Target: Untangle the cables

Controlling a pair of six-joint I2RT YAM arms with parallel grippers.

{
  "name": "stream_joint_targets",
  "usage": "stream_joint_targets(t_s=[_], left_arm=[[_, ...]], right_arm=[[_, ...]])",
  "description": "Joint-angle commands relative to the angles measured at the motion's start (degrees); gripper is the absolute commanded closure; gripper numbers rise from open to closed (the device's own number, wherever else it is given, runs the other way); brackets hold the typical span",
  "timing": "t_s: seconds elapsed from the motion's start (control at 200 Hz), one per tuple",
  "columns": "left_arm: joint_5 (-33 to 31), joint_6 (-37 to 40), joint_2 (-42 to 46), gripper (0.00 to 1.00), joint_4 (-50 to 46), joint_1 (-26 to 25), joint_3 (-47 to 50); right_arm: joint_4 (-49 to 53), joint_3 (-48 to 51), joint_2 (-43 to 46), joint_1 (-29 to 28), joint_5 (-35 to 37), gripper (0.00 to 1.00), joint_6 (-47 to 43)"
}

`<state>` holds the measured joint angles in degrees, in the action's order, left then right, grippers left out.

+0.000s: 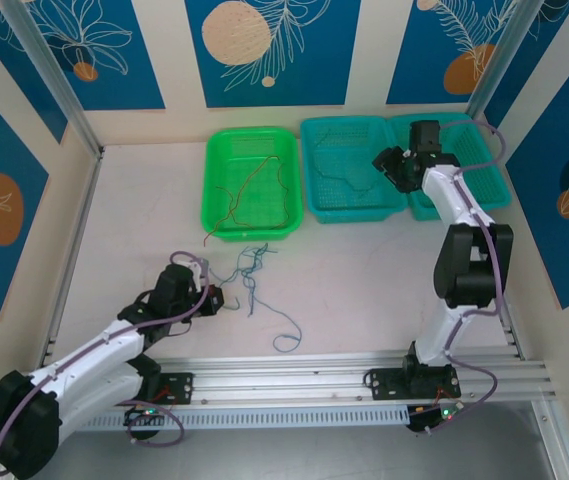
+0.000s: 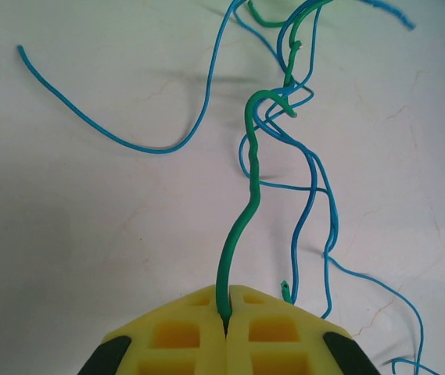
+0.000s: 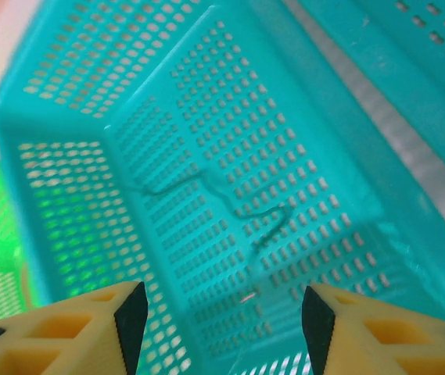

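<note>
A knot of blue and green cables (image 1: 252,265) lies on the white table in front of the green basket (image 1: 208,190). My left gripper (image 1: 214,298) sits just left of the knot. Its yellow jaws are shut on the green cable (image 2: 245,211), which runs up into blue cable (image 2: 128,141) loops; the left gripper (image 2: 227,312) pinches it at the tips. A red-brown cable (image 1: 249,190) lies in the green basket, one end over the front rim. My right gripper (image 1: 389,165) hovers open above the middle teal basket (image 1: 354,213), and the right gripper (image 3: 220,312) is empty. A teal-green cable (image 3: 230,199) lies on that basket's floor.
A second teal basket (image 1: 489,180) stands at the far right, partly behind the right arm. A loose blue cable loop (image 1: 286,340) trails toward the aluminium rail (image 1: 344,375) at the near edge. Walls close in the table on three sides.
</note>
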<state>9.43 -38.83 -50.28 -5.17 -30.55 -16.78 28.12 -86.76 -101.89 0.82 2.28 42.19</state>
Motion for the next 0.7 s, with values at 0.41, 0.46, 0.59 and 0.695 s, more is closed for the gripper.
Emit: stream_joint_targets(t_s=[0.41, 0.46, 0.59, 0.695], left_arm=[[10.0, 4.6, -12.3, 1.00, 15.3, -5.3, -5.8], [9.3, 4.7, -13.1, 1.00, 15.3, -6.0, -6.4], [7.9, 4.6, -15.0, 1.00, 15.7, -7.5, -7.1], [6.6, 4.3, -16.0, 1.00, 16.2, -8.2, -7.2]], right_arm=[[-5.1, 32.7, 32.9, -20.8, -16.4, 0.12, -9.2], [-6.0, 34.6, 32.7, -24.4, -15.0, 0.05, -7.7], [-11.4, 40.4, 32.1, -33.3, -9.3, 0.02, -1.3], [-18.6, 45.0, 29.5, -38.4, -6.7, 0.08, 3.0]])
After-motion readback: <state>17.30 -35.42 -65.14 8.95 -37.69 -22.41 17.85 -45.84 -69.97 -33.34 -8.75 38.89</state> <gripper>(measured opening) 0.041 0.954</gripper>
